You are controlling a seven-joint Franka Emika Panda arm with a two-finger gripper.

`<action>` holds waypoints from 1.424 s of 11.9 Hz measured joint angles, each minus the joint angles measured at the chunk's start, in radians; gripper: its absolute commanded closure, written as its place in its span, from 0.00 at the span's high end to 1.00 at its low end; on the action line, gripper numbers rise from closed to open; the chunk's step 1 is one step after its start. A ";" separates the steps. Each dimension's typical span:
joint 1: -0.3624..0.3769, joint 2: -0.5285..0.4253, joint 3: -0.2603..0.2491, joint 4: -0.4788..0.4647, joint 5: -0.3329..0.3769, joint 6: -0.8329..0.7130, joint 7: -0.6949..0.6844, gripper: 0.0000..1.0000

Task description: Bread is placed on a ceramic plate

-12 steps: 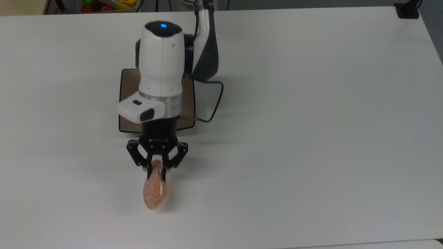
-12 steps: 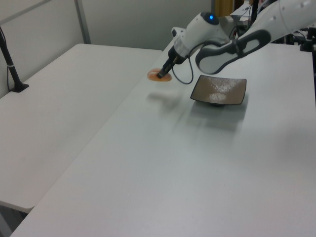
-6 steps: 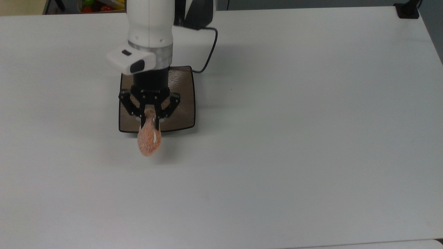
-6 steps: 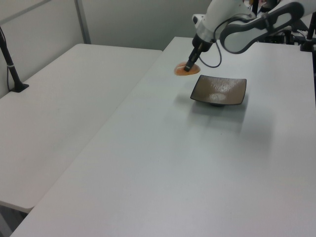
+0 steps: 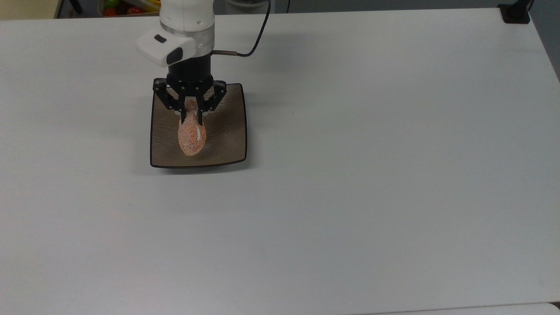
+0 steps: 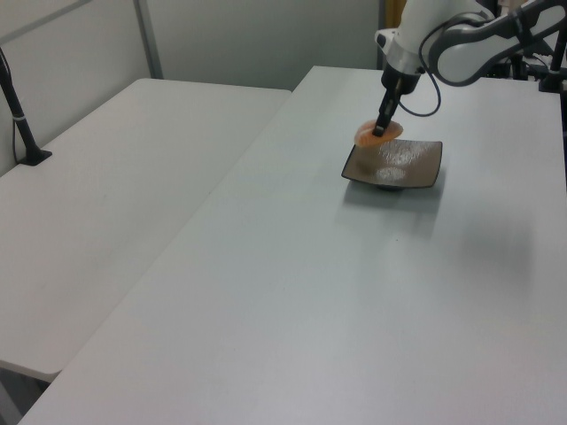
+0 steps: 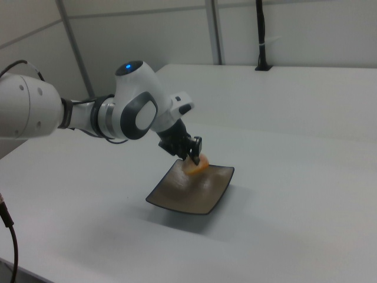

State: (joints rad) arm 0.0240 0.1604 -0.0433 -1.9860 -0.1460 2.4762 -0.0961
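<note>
The hand (image 5: 191, 117), clamped on the bread (image 5: 191, 138), hangs over the plate (image 5: 227, 144); next, lower and release.

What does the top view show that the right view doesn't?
Top view alone: the white stripe along the bread, and colourful items beyond the table's far edge. Right view alone: the arm's blue light and a black post on the far table. Both: the gripper holding bread over the plate.

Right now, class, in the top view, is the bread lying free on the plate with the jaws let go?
No: the gripper pinches the bread over the ceramic plate.
</note>
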 measured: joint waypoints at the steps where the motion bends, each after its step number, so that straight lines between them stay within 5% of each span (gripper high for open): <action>1: 0.000 0.001 0.000 -0.024 0.000 0.000 -0.002 0.37; 2: 0.000 0.002 0.000 -0.044 0.000 0.000 -0.004 0.72; 3: 0.000 0.008 0.000 -0.060 0.000 0.000 -0.007 0.96; 4: 0.000 0.015 0.001 -0.065 0.000 0.000 -0.009 1.00; 12: 0.000 0.020 0.005 -0.051 0.000 -0.014 -0.012 1.00; 17: 0.001 -0.018 0.006 0.203 0.028 -0.505 0.008 1.00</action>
State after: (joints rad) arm 0.0245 0.1421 -0.0373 -1.7827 -0.1178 1.9711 -0.0885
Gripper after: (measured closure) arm 0.000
